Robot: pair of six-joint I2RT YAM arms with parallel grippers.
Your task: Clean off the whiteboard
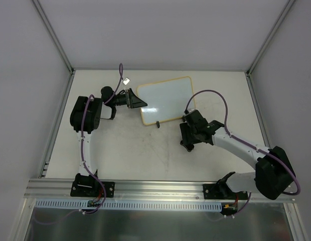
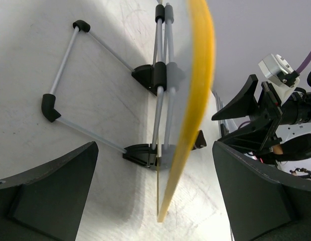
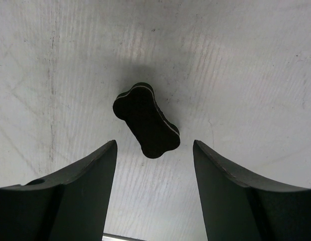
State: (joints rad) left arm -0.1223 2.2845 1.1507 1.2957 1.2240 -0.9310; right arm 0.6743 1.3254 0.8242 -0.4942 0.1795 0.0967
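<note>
The whiteboard, white with a cream-yellow rim, sits at the back middle of the table, and one black clip foot shows at its near edge. My left gripper is at its left edge. In the left wrist view the yellow rim runs edge-on between the jaws of that gripper, which are wide open and clear of it. The black bone-shaped eraser lies on the table just beyond my right gripper's fingertips. That gripper is open and holds nothing.
A wire stand with black corner pieces is behind the board in the left wrist view. The right arm shows past the board's rim there. Metal rails border the table at left and right.
</note>
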